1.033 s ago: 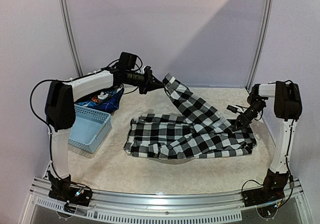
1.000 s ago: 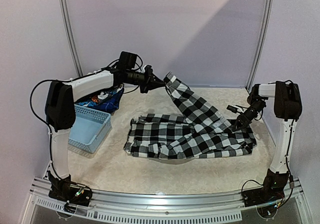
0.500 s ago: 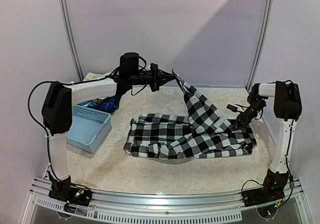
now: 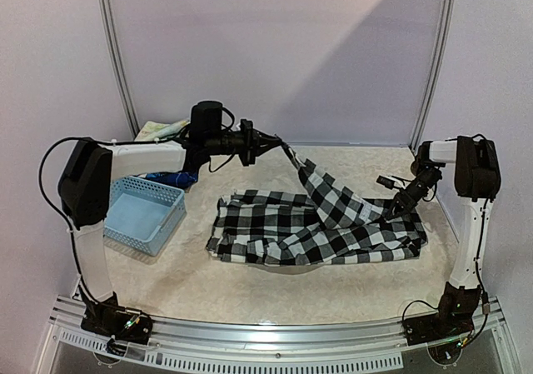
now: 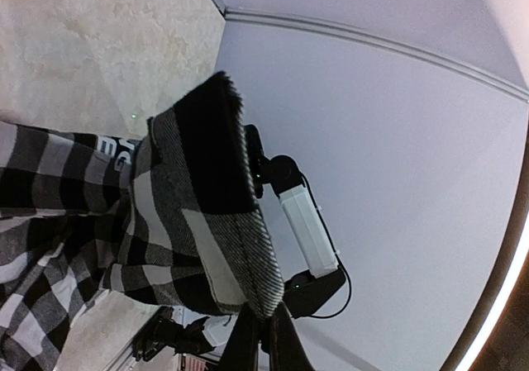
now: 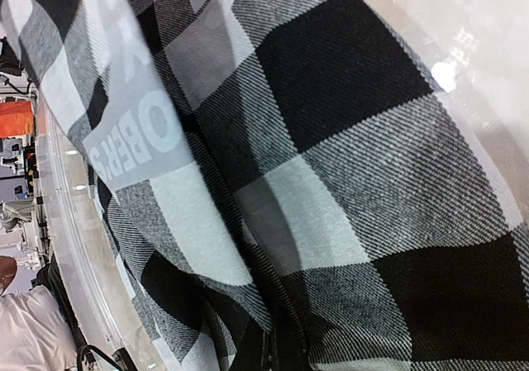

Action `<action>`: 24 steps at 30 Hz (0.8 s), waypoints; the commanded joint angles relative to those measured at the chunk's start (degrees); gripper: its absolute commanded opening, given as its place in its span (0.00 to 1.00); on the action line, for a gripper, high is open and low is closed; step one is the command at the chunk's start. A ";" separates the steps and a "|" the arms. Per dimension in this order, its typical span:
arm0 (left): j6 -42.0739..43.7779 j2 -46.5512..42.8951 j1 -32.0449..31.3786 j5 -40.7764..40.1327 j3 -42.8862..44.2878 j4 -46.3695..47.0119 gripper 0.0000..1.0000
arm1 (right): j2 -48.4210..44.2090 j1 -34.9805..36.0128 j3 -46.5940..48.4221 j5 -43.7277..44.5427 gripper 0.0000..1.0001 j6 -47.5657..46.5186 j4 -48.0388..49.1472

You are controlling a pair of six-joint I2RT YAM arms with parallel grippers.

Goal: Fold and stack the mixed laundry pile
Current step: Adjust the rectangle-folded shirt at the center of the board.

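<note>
The left gripper (image 4: 289, 148) has its fingers pinched shut on a sleeve end of the one black-and-white checked long-sleeved shirt (image 4: 316, 232), holding it raised. The right gripper (image 4: 400, 205), its fingers also closed on cloth, grips the shirt's 3 o'clock edge. One light blue perforated plastic basket (image 4: 172, 221) sits at 9 o'clock, a dark blue printed piece (image 4: 171, 177) just behind it, and the beige table (image 4: 275, 295) lies bare at 6 o'clock.

Looks down and forward from above and behind the arm bases, far enough off to take in the whole table (image 4: 250, 291), the left pincer (image 4: 286, 147) and the right pincer (image 4: 393, 211) alike. Looks out from the left wrist, past that pincer's tip, along the checked shirt (image 5: 198, 214) just ahead, toward the right arm (image 5: 307, 230) beyond. Presses close from the right wrist onto the same shirt ahead of its pincer.
</note>
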 commanded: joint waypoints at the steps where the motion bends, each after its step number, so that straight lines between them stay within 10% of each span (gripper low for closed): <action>1: 11.65 1.86 2.61 3.66 3.75 -7.65 0.00 | 1.12 -0.33 1.36 -0.43 0.01 -1.48 -5.65; 9: 35.93 6.28 6.28 2.55 12.94 -36.18 0.00 | 1.82 -0.40 2.18 0.02 0.01 -1.48 -6.50; 24: 34.29 11.57 7.10 4.23 8.50 -31.14 0.00 | 3.99 -0.38 4.03 0.15 0.02 -1.40 -8.17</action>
